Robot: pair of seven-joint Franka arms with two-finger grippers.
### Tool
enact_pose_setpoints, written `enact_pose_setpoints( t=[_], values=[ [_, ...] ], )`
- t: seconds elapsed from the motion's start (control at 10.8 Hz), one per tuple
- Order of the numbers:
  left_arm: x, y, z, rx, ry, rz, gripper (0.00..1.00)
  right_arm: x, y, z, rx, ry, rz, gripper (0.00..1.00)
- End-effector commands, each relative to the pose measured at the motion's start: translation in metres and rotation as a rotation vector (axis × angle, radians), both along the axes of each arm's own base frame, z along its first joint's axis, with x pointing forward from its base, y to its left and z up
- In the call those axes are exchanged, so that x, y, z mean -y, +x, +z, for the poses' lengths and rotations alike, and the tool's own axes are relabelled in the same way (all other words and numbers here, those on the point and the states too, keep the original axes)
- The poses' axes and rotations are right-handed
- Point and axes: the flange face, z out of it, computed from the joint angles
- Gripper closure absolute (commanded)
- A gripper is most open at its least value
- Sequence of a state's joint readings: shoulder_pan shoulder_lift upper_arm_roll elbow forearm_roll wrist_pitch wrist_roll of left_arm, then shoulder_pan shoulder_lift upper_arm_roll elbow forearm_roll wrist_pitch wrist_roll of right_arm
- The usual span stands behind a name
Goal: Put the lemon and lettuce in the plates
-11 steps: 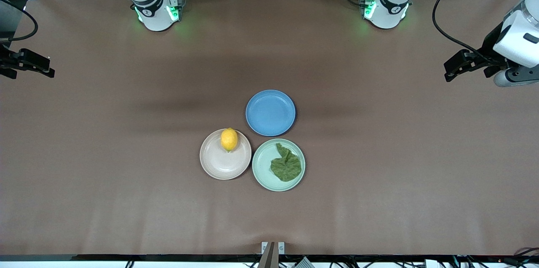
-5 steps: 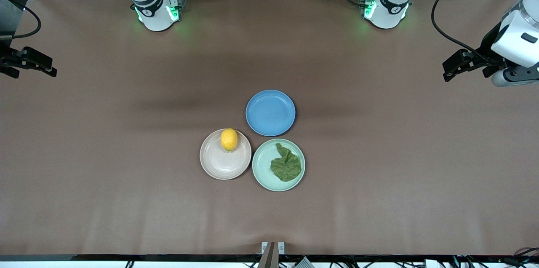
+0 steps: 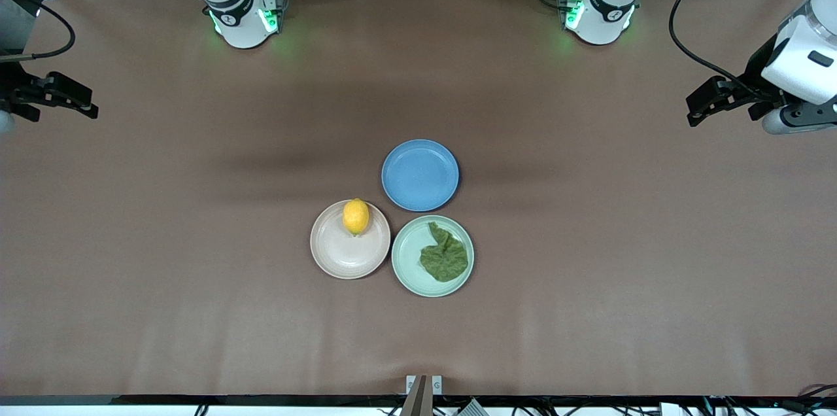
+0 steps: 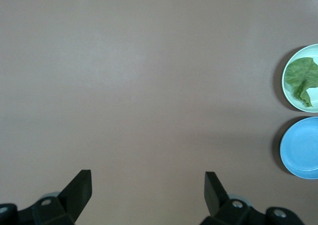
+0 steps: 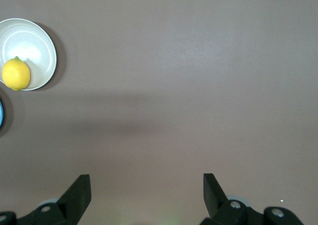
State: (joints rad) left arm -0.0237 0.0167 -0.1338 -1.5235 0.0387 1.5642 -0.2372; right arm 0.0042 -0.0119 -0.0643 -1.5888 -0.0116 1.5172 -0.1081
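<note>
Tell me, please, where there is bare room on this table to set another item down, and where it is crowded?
The three plates crowd the middle: the blue plate holds nothing, the pink plate carries the lemon, the green plate the lettuce. Bare brown cloth lies between this cluster and each arm's end, toward the bases, and along the camera edge.

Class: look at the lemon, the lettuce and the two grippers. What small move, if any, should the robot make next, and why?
Probably none beyond parking. The lemon lies in the pink-beige plate, the lettuce in the mint green plate. The left gripper and right gripper hang open and empty over the table's ends, so the task looks done.
</note>
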Motion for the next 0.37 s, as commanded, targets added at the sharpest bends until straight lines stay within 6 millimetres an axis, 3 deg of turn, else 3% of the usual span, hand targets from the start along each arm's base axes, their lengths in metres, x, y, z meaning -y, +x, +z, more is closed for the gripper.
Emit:
enact_pose_setpoints(
  t=[0.0, 0.28],
  values=[
    [0.0003, 0.0006, 0.0042, 0.003, -0.041, -0.001, 0.00, -0.0055, -0.0037, 0.0057, 0.007, -0.013, -0.013, 0.00],
    [0.0005, 0.0006, 0.0042, 0.003, -0.043, -0.001, 0.00, -0.0121, -0.0058, 0.0047, -0.012, -0.013, -0.022, 0.00]
  ],
)
